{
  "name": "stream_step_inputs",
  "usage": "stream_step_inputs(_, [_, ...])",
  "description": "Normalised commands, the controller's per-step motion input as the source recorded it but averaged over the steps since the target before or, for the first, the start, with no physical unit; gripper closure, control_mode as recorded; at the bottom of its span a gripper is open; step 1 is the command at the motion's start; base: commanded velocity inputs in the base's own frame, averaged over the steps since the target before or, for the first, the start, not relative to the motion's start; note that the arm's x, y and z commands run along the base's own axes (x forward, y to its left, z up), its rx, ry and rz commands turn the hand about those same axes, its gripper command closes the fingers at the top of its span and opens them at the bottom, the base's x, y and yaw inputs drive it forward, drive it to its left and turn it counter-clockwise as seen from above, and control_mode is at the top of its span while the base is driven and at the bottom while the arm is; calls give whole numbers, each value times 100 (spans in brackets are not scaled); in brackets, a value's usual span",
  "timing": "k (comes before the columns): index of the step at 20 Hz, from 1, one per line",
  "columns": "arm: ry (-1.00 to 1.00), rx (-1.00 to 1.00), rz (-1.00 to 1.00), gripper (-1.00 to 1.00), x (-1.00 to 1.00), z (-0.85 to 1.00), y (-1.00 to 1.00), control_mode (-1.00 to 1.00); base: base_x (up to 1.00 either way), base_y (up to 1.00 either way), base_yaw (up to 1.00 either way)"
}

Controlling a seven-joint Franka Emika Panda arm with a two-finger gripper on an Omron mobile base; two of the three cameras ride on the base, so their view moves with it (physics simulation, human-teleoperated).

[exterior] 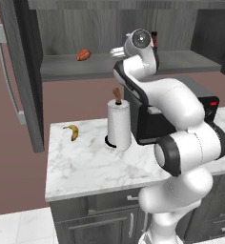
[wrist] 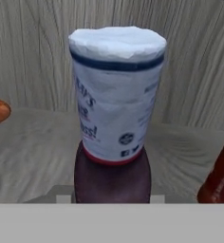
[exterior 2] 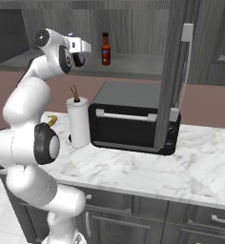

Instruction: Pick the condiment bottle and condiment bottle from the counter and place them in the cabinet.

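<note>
Dark-purple squat bottle (wrist: 113,142) with its pale-blue cap sits dead centre of the hand view, cap toward the top of frame, long axis upright and in line with the frame's vertical. It looms close to the lens and its purple base meets the grey band across the bottom of the picture, right where the fingertips rise; the tips themselves show slightly on either side of it. Jaws read as clamped on the bottle's lower body, one each side. That is a judgement from how it fills the view, not from visible pads.

In the right base view the gripper (exterior 2: 79,53) is at upper left, level with the cabinet shelf (exterior 2: 133,64), dark bottle partly visible under the hand. Slim red bottle (exterior 2: 105,49) with black cap already stands upright on that shelf, just to the right of the gripper, near but apart. In the hand view it is a red sliver (wrist: 220,175) at the lower right edge. Left base view shows the hand (exterior: 118,51) at top centre over the same shelf.

Key relation: held bottle is upright, shelf floor (wrist: 33,142) directly beneath it, red bottle on one side, an orange-brown food item (exterior: 83,55) on the other. Whether the base touches the shelf: cannot tell. Next likely move: settle straight down, release, no sideways drift toward the red one.

Marble counter (exterior: 86,164) sits lower left, with paper-towel roll (exterior: 119,125) and banana (exterior: 72,131).
</note>
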Motion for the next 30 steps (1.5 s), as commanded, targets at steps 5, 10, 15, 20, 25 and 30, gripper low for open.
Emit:
stream_step_inputs(5, [0,0,0,-100,33,-40,0,-100,0,0,0])
stream_step_inputs(10, [0,0,0,-100,9,-46,0,-100,0,0,0])
stream_step_inputs(15, [0,0,0,-100,1,-48,-1,-100,0,0,0])
stream_step_inputs(20, [0,0,0,-100,0,-45,-3,-100,0,0,0])
stream_step_inputs(25, [0,0,0,-100,-7,-22,-4,-100,0,0,0])
stream_step_inputs(30, [0,0,0,-100,-50,5,-4,-100,0,0,0])
